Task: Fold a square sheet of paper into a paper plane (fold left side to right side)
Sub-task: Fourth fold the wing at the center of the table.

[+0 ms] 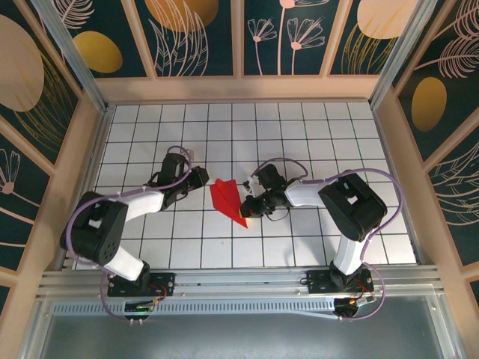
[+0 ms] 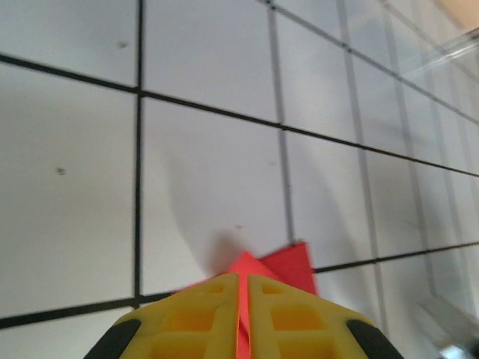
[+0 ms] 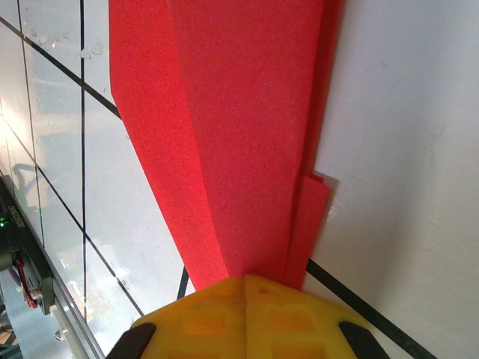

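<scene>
The square sheet of paper (image 1: 227, 199) is bright red and folded into a narrow pointed shape. It lies on the white grid table (image 1: 314, 142) between the two arms, its tip toward the near edge. My left gripper (image 1: 203, 178) is at the paper's far left corner. In the left wrist view its yellow fingers (image 2: 202, 314) are slightly open near a thin edge of the paper (image 2: 296, 263), with the left gripper (image 2: 243, 299) low over the tiles. My right gripper (image 1: 247, 203) sits at the paper's right edge. In the right wrist view the right gripper (image 3: 245, 288) is shut, and the layered paper (image 3: 232, 134) runs under its tips.
Wooden-framed walls with patterned panels (image 1: 194, 37) enclose the table on three sides. A metal rail (image 1: 239, 284) with the arm bases runs along the near edge. Purple cables (image 1: 374, 179) loop over both arms. Open tiles lie behind and to both sides of the paper.
</scene>
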Tool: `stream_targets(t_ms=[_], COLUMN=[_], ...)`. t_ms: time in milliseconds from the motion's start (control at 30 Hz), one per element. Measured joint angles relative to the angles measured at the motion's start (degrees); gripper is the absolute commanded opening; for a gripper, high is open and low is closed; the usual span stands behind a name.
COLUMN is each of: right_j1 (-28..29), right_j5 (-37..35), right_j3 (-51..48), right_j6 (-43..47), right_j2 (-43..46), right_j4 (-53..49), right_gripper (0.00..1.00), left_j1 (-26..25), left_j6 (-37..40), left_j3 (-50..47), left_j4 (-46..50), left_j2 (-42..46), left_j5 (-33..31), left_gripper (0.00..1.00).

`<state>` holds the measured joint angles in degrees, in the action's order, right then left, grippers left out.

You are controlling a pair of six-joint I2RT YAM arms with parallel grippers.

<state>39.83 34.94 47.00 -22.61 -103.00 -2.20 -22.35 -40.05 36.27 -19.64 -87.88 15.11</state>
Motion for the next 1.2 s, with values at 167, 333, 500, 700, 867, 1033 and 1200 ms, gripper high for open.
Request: stream_targets(t_ms=[167, 333, 500, 700, 867, 1033, 1200], right_j1=[0.0, 0.0, 0.1, 0.1, 0.2, 0.3, 0.7], right_j5=[-0.1, -0.2, -0.2, -0.2, -0.5, -1.1, -3.5], right_j3=[0.0, 0.0, 0.0, 0.1, 0.4, 0.6, 1.2], right_j6=[0.0, 0.0, 0.0, 0.0, 0.0, 0.0, 0.0], right_j2=[0.1, 0.1, 0.1, 0.1, 0.1, 0.4, 1.5], right_j4=[0.0, 0.0, 0.0, -0.1, -0.6, -1.1, -2.8], right_gripper=[0.00, 0.00, 0.00, 0.00, 0.00, 0.00, 0.00], left_j1=[-4.5, -6.9, -6.9, -6.9, -6.9, -6.9, -7.1], left_j6=[-0.6, -1.8, -2.4, -2.4, -2.2, -1.5, -1.1], left_j3=[-1.0, -1.0, -0.8, -0.1, 0.2, 0.6, 0.6], left_j4=[-2.0, -4.7, -6.2, -7.0, -6.9, -6.6, -6.6], left_j2=[0.5, -4.5, -9.2, -12.2, -13.1, -13.4, -13.5], left_j5=[3.0, 5.2, 6.0, 6.0, 5.3, 4.7, 4.3], left_gripper=[0.11, 0.11, 0.11, 0.10, 0.05, 0.03, 0.01])
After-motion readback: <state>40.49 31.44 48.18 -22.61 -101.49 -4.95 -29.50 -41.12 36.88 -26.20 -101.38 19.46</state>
